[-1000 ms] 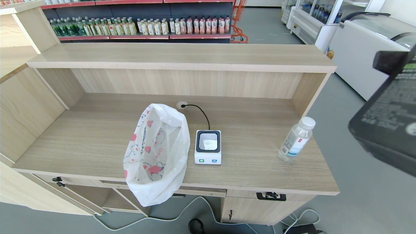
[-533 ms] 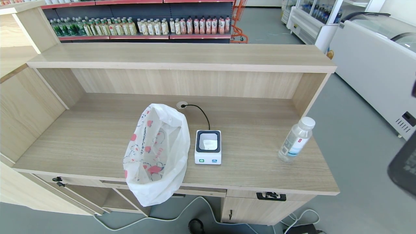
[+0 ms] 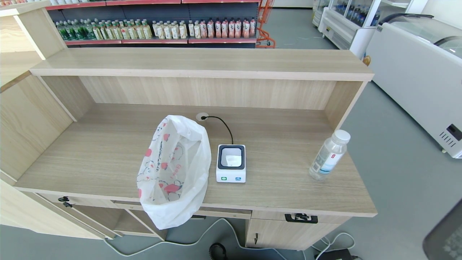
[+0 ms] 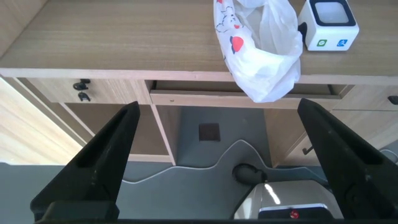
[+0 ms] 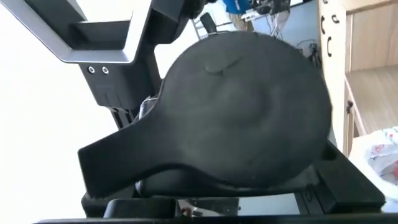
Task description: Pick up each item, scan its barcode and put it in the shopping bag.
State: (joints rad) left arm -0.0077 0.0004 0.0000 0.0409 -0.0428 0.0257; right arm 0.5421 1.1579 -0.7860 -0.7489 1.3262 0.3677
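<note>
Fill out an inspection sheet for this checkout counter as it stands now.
Surface: counter, wooden, with a raised back shelf.
Job's things: bag open, drooping over the front edge; scanner beside it; bottle upright near the right end.
Clutter: nothing seen.
Grippers: left gripper open, holding nothing, low before the counter front; whether right gripper holds anything cannot be told, a dark round shape sits before its camera.
Cables: scanner cable runs to a hole in the counter; floor cables loose under the counter.
Surroundings: drink shelves behind; freezers to the right.
</note>
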